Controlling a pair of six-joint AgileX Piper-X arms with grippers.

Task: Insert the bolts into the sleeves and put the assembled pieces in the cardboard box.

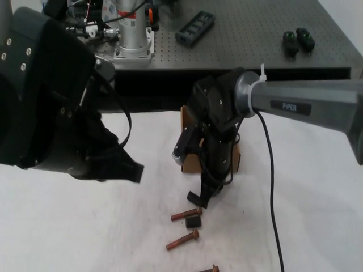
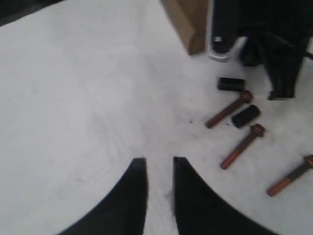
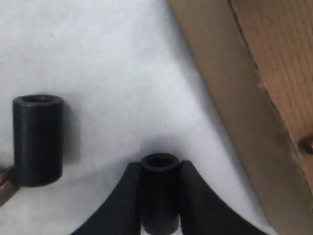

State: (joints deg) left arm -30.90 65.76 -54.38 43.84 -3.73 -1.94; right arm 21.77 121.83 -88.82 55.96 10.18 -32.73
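Black sleeve pinched in right gripper; left gripper apparently empty.

A dark plate with pale lettering sits on the right arm's grey tubular forearm. The white-and-red sticker on the far silver post is unreadably small.

Bolts are copper-orange and every sleeve matte black, on a plain white cloth. The cardboard box is tan outside — warmer orange-brown inside. The left gripper and right gripper are black; the bench is dark grey, dotted with a grid of holes.
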